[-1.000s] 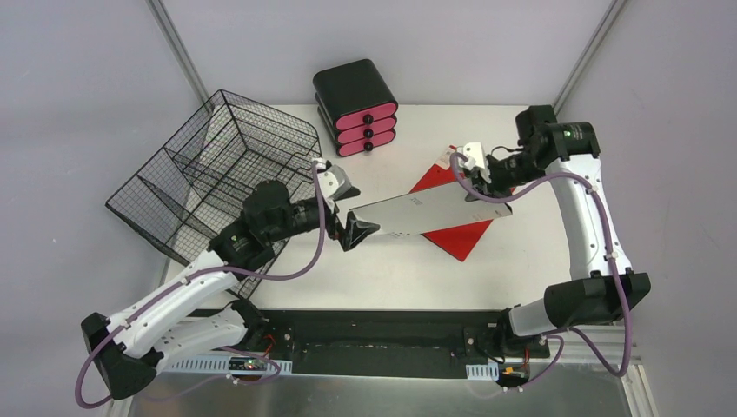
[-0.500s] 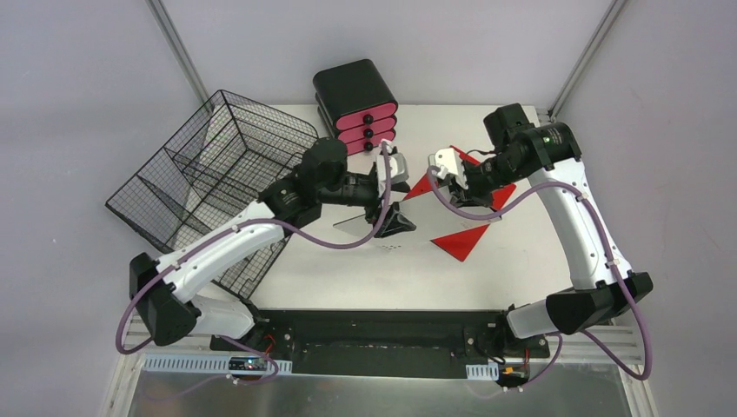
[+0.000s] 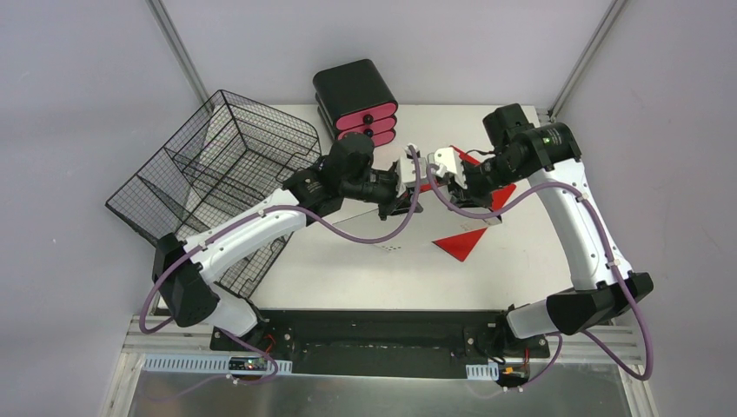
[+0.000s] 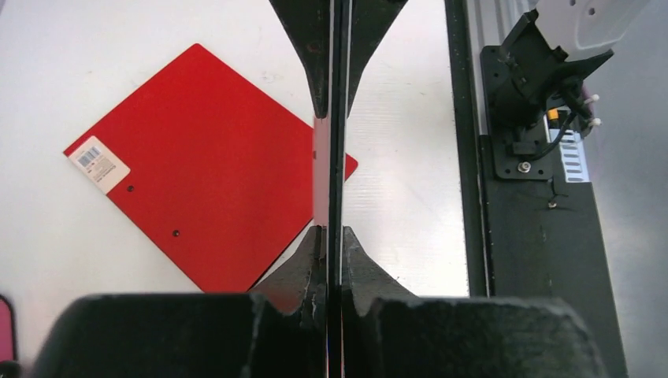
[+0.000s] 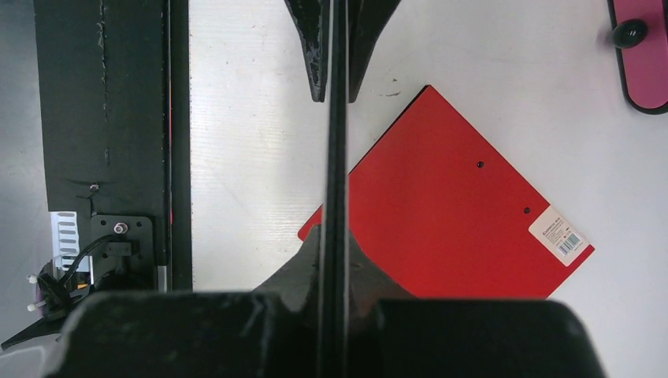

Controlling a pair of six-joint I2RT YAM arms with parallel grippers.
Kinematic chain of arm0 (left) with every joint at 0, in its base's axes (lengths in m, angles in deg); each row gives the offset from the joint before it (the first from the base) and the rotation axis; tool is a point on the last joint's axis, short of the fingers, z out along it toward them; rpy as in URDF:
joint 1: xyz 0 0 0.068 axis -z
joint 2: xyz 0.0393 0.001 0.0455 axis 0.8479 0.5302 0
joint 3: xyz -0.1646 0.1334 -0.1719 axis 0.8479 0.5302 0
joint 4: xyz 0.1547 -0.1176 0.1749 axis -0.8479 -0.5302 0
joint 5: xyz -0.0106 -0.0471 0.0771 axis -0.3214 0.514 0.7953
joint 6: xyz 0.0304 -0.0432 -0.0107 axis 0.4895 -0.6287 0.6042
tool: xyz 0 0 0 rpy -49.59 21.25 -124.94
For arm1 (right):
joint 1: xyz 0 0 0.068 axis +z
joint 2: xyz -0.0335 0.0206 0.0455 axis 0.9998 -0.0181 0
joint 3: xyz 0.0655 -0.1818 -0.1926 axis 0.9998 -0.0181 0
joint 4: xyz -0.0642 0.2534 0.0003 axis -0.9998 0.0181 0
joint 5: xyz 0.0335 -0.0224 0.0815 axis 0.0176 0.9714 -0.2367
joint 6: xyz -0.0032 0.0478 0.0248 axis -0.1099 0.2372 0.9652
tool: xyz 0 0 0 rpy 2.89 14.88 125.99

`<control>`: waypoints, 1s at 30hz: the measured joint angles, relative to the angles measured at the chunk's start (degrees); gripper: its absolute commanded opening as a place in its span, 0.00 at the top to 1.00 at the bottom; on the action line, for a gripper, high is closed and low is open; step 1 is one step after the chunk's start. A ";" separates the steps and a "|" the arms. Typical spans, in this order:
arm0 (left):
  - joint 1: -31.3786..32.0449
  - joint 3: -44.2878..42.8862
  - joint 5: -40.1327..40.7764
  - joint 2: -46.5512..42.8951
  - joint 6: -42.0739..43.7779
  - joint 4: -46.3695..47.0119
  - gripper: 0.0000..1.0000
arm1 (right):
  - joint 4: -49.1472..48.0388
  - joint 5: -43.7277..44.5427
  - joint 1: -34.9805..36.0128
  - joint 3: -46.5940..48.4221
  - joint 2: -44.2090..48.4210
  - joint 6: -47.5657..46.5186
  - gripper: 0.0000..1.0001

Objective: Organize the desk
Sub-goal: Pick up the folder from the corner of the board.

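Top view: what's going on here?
Both arms meet over the middle of the desk. The left gripper and right gripper are each shut on the same thin white notebook, holding it off the surface. A red folder lies flat on the desk beneath it. A wire basket at the left and a drawer unit at the far edge are untouched.

Robot lab cell: grey panels (image 3: 78, 87) around, aluminium posts (image 3: 178, 48) at far corners, arms (image 3: 235, 243) bolted to black rail (image 3: 374, 334) nearside of desk (image 3: 391, 269).
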 measured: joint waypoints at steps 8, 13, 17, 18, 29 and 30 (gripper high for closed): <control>0.33 0.15 1.57 -0.83 0.52 -0.74 1.00 | 0.09 -1.05 0.22 0.20 0.94 3.23 0.01; -1.14 5.51 2.58 -7.80 -2.16 -0.90 1.00 | 0.22 -2.01 0.35 3.87 2.64 5.79 0.00; -5.90 6.97 0.48 -14.38 -6.62 -2.80 1.00 | 0.20 -2.97 -0.57 10.80 3.67 9.09 0.00; -7.69 6.97 -0.20 -15.93 -7.61 -3.06 1.00 | 0.22 -3.32 -1.16 13.14 3.91 10.14 0.01; -12.61 2.62 0.42 -27.41 -11.37 -17.00 1.00 | 0.04 -8.55 -6.40 14.88 5.57 16.68 0.01; -12.74 1.95 1.44 -28.00 -11.67 -18.14 1.00 | 0.07 -9.31 -6.43 13.44 5.49 17.18 0.00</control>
